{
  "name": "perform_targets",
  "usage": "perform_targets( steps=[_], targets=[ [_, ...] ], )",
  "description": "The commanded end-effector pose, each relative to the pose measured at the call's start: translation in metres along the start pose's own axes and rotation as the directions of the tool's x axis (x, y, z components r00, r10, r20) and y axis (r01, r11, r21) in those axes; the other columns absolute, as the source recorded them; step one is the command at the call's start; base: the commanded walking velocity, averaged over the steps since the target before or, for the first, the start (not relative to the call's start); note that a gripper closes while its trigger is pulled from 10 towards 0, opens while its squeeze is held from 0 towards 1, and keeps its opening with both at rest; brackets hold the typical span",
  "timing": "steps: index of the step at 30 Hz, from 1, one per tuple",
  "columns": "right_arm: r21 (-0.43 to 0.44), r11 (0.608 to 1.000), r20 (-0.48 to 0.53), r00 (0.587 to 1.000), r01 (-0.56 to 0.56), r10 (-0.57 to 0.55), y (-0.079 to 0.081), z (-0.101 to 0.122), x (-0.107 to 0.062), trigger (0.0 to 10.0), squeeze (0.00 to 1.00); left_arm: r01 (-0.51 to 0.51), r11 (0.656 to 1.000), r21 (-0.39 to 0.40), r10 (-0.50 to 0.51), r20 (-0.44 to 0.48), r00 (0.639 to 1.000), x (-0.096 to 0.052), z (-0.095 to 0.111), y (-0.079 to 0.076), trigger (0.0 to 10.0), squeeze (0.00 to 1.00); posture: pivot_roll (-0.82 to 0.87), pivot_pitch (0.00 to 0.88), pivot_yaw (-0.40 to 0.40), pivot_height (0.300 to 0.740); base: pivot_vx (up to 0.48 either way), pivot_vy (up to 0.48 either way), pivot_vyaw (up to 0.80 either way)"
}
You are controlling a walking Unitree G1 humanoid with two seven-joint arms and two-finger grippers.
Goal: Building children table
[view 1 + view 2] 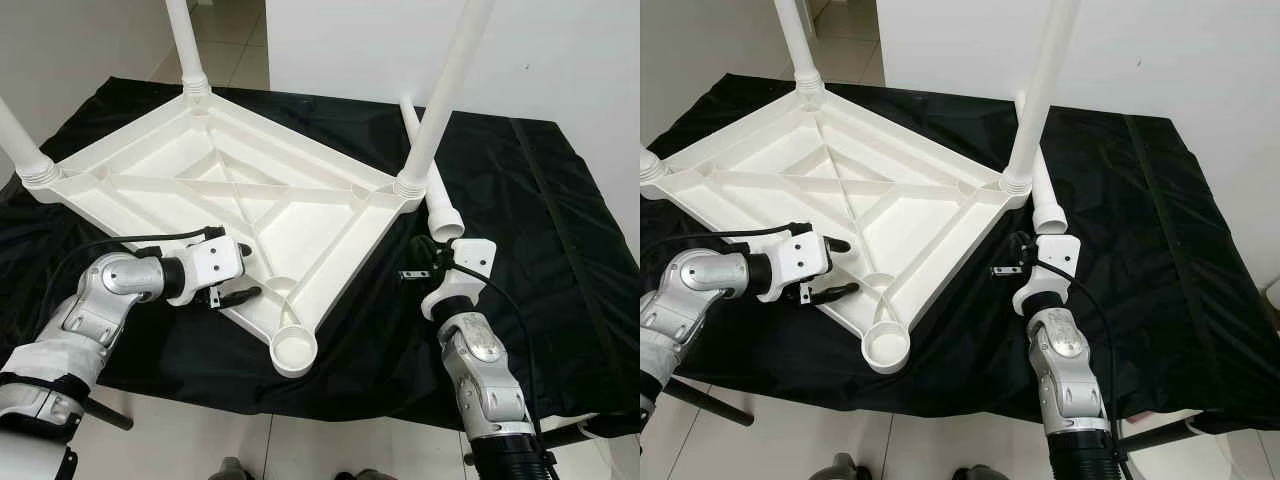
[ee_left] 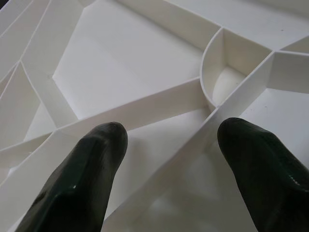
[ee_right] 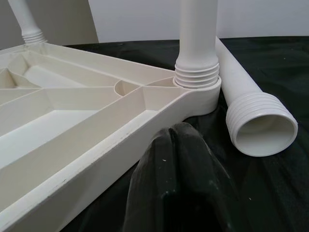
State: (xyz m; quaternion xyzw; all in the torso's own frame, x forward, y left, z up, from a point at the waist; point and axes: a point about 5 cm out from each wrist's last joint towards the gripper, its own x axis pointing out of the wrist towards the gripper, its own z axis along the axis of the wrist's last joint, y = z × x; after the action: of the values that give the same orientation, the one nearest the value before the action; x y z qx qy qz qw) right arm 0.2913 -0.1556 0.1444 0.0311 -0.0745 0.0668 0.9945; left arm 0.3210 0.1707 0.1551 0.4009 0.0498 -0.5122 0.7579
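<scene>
Three legs in; left gripper [image 1: 238, 283], fingers apart, steadies the upturned white plastic tabletop [image 1: 215, 190]; right gripper [image 1: 418, 262], fingers together, must take the loose white plastic leg [image 1: 432, 190] to the empty near-corner socket [image 1: 293, 349]

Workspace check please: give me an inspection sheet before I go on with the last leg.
Surface: black cloth over the table.
Job's things: white tabletop upside down; three legs stand in corner sockets; near corner socket empty; loose leg lies on the cloth beside the right corner.
Clutter: nothing seen.
Hands: left hand open, over the tabletop's near edge rib; right hand shut, holding nothing, just short of the loose leg's threaded end.
Cables: black cable along each forearm.
Surroundings: white wall, tiled floor.
</scene>
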Motion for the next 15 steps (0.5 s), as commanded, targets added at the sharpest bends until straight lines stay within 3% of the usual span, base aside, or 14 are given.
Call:
perform_targets(
  steps=[1,13,14,15],
  targets=[
    [-0.01,1.0,-0.006,1.0,-0.004,0.004,-0.0014,0.0006,-0.0024,10.0,0.0,0.214,0.974,-0.071,-0.219,-0.069,0.973,0.0052,-0.0206,-0.0297,10.0,0.0,0.09,0.109,-0.011,0.74,0.0,0.0,0.0],
    [-0.012,1.0,-0.009,1.0,0.004,-0.004,-0.002,0.0002,-0.005,10.0,0.0,0.298,0.952,-0.067,-0.303,-0.071,0.95,0.0094,-0.0206,-0.0306,10.0,0.0,0.08,0.114,-0.001,0.74,0.0,0.0,0.0],
    [-0.012,1.0,-0.009,1.0,0.006,-0.007,-0.0023,0.0001,-0.0054,10.0,0.0,0.308,0.949,-0.069,-0.313,-0.071,0.947,0.0102,-0.021,-0.0312,8.4,0.0,0.08,0.114,0.001,0.74,0.0,0.0,0.0],
    [-0.011,1.0,-0.009,1.0,0.008,-0.009,-0.0026,0.0001,-0.0061,10.0,0.0,0.319,0.945,-0.07,-0.324,-0.072,0.943,0.0104,-0.0214,-0.0321,2.8,0.0,0.07,0.116,0.006,0.74,0.0,0.0,0.0]
  ],
)
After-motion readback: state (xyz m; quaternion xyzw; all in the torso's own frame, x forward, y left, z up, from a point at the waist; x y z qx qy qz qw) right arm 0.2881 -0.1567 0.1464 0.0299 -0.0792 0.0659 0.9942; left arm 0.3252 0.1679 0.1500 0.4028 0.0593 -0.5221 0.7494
